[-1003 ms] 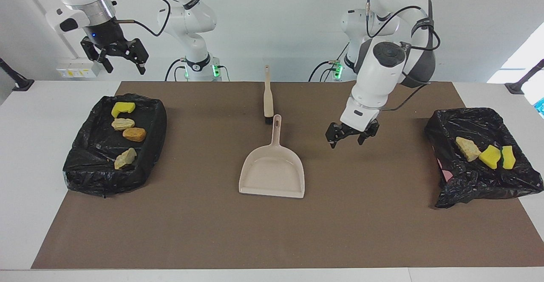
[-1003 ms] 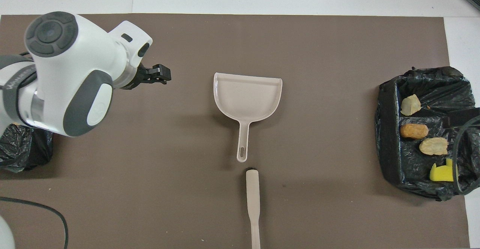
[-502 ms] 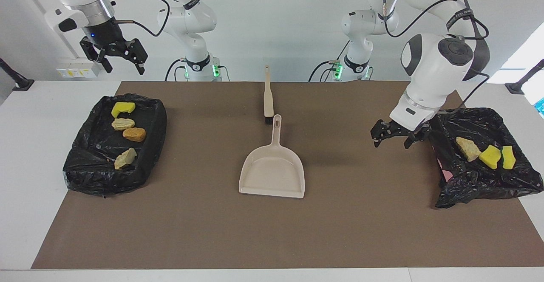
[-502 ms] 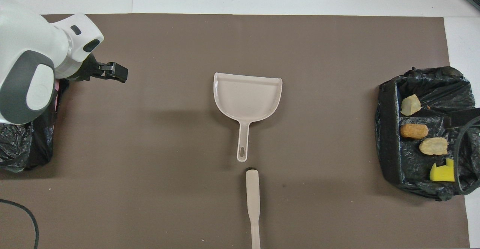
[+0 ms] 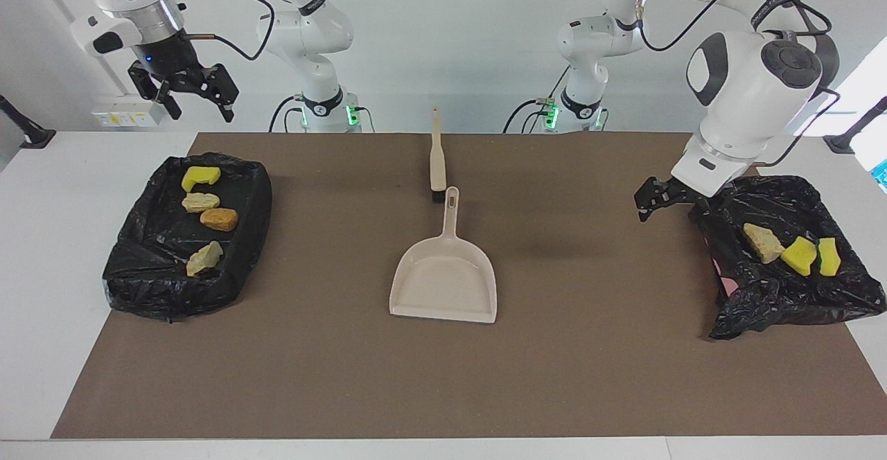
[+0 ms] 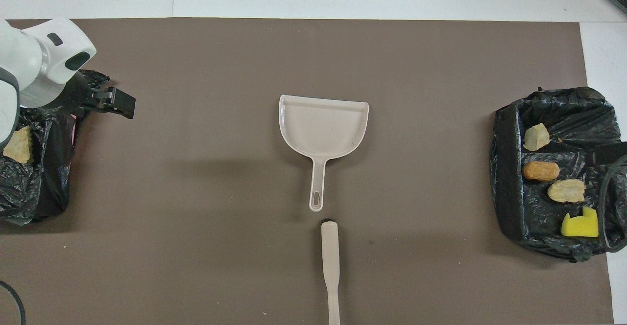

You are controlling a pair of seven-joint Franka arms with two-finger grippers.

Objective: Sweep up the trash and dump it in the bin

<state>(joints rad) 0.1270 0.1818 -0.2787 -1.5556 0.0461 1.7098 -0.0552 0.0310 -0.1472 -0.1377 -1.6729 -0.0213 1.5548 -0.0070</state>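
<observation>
The left gripper (image 5: 666, 200) has moved a short way in the last second. It was over the brown mat (image 5: 443, 377) just beside the beige plastic dustpan (image 5: 445, 281). Now it hangs at the edge of the crumpled black bag-lined bin at the left arm's end of the desk (image 5: 790, 301). Its jaws are spread and hold nothing. The right gripper (image 5: 186, 90) waits up in the air above the black bag-lined bin at the right arm's end of the desk (image 5: 156, 360). It has hardly moved, and its jaws are spread and empty too.

The trash is not on the mat at all. Four chunks lie in the right arm's bin: a bright yellow sponge wedge (image 5: 200, 177), a pale tan lump (image 5: 200, 202), an orange-brown lump (image 5: 219, 219) and a beige lump (image 5: 204, 258). Three lie in the left arm's bin: a tan lump (image 5: 762, 242) and two yellow sponge wedges (image 5: 799, 255) (image 5: 829, 256).

The dustpan lies flat and empty in the middle of the mat. The beige brush with black bristles (image 5: 436, 162) lies just beside the end of its handle, nearer to the robots. No jaws touch either one.

I think the sweeping and dumping are done, since nothing is left to sweep. The left arm looks to be pulling away from the tools.

I can read no brand, label or writing on anything here.
</observation>
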